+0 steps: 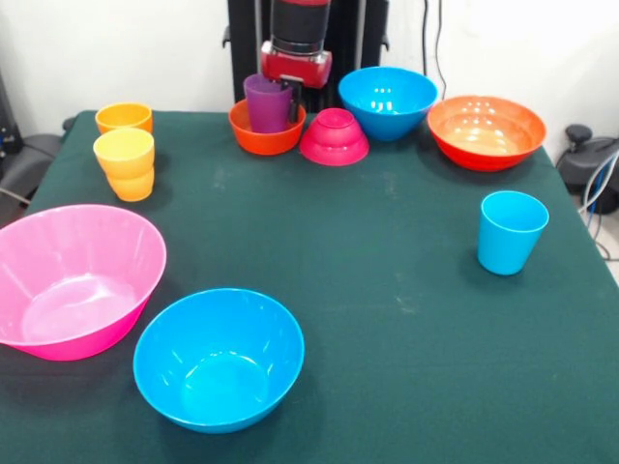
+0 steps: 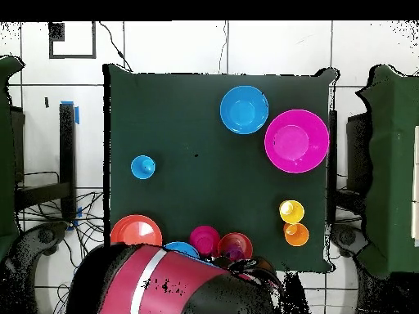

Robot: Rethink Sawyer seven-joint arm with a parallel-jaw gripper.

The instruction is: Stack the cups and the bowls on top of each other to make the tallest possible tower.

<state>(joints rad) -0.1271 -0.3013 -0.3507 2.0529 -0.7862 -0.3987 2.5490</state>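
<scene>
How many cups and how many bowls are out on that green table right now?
Cups: 4 - orange cup, yellow cup, purple cup standing in a small orange bowl, light blue cup.
Bowls: 6 - that orange bowl, pink bowl, near blue bowl, far blue bowl, wide orange bowl, upside-down magenta bowl.
Total: 10.

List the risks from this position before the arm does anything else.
1. The gripper sits right at the purple cup, which stands in the small orange-red bowl. Lifting could drag or tip that bowl.
2. The upside-down magenta bowl and a blue bowl crowd the spot, so a sideways move may knock them.
3. The large pink bowl appears to overhang the table edge; a nudge could drop it.
</scene>
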